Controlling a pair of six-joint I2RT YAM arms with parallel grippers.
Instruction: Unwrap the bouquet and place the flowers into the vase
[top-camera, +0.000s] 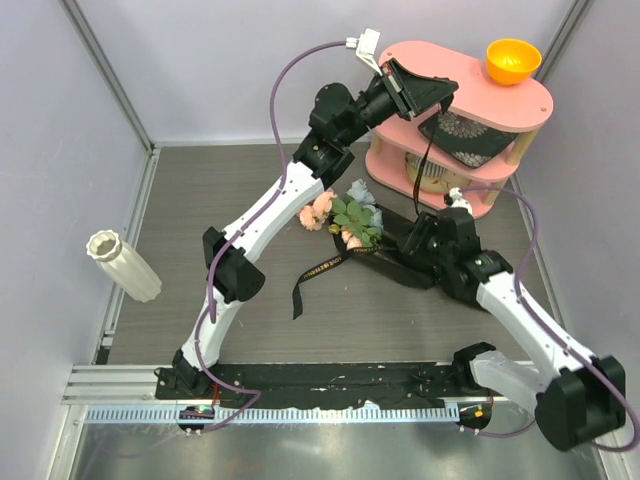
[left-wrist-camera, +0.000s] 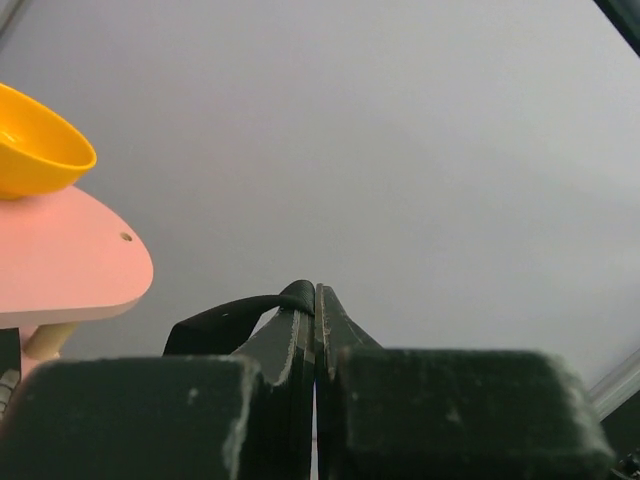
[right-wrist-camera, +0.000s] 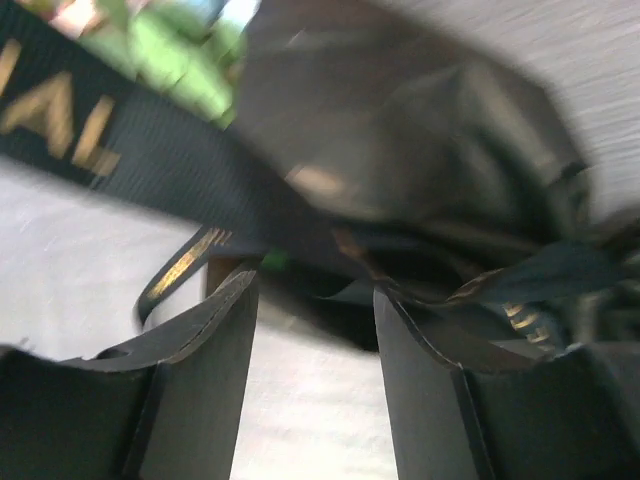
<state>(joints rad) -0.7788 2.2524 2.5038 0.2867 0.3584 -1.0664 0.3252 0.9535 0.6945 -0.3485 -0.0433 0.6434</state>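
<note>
Only the right wrist view shows right pincer (right-wrist-camera: 315, 290) parted at ribbon (right-wrist-camera: 150, 150).

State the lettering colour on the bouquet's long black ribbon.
Gold; the black ribbon shows it best in the right wrist view.

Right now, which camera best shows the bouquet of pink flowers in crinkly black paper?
Top external: the bouquet shows nearly whole, blooms to black ribbon. The right wrist gives only blurred paper and ribbon; the left wrist shows only ribbon.

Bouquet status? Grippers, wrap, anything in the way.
Left gripper shut on black ribbon, raised by pink shelf. Right gripper open at wrapped end of bouquet. Still wrapped, on table. Left arm crosses line to vase.
</note>
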